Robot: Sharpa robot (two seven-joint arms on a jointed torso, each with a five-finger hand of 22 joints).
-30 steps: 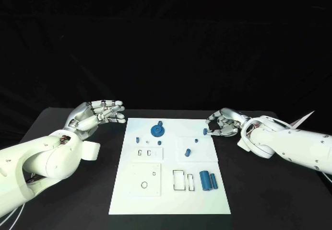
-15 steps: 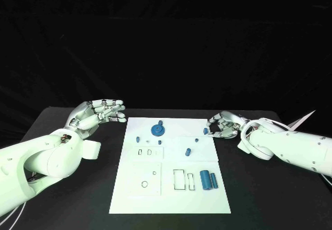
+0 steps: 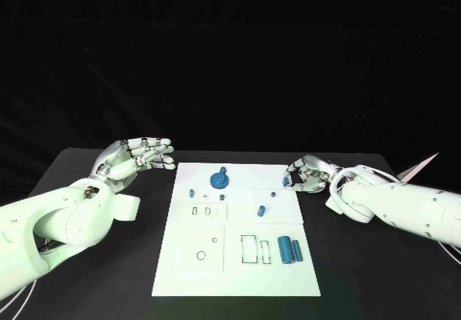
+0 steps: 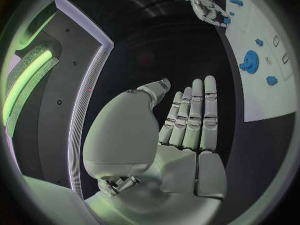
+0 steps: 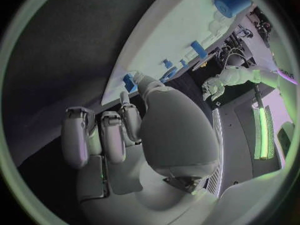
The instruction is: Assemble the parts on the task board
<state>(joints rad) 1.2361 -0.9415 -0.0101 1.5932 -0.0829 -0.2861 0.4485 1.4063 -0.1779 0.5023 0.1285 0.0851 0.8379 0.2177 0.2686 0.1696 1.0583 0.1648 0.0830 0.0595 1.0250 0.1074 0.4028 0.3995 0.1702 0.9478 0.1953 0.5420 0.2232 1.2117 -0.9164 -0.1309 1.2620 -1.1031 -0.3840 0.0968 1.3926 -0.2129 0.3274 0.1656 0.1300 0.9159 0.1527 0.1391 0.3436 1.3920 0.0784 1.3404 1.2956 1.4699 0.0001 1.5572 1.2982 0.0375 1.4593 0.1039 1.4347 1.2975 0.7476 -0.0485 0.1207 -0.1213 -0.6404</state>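
The white task board (image 3: 238, 277) lies in the middle of the black table. On it are a blue gear (image 3: 220, 179), small blue pegs (image 3: 260, 211) and two blue cylinders (image 3: 284, 249). My right hand (image 3: 309, 173) sits at the board's far right edge with its fingers curled in. Its thumb and a finger are around a small blue part (image 3: 287, 179), which is also at the thumb tip in the right wrist view (image 5: 129, 81). My left hand (image 3: 139, 157) hovers off the board's far left corner and holds nothing. Its fingers (image 4: 190, 112) are stretched out.
The board has empty outlined slots (image 3: 254, 250) and a round hole (image 3: 200, 256) in its near half. Black table surface (image 3: 96, 287) lies on both sides of the board. The gear (image 4: 250, 62) and the right hand (image 4: 203, 5) also appear in the left wrist view.
My right hand has crept slightly left and down over the board, with the small blue part at its fingertips. The left hand has barely moved.
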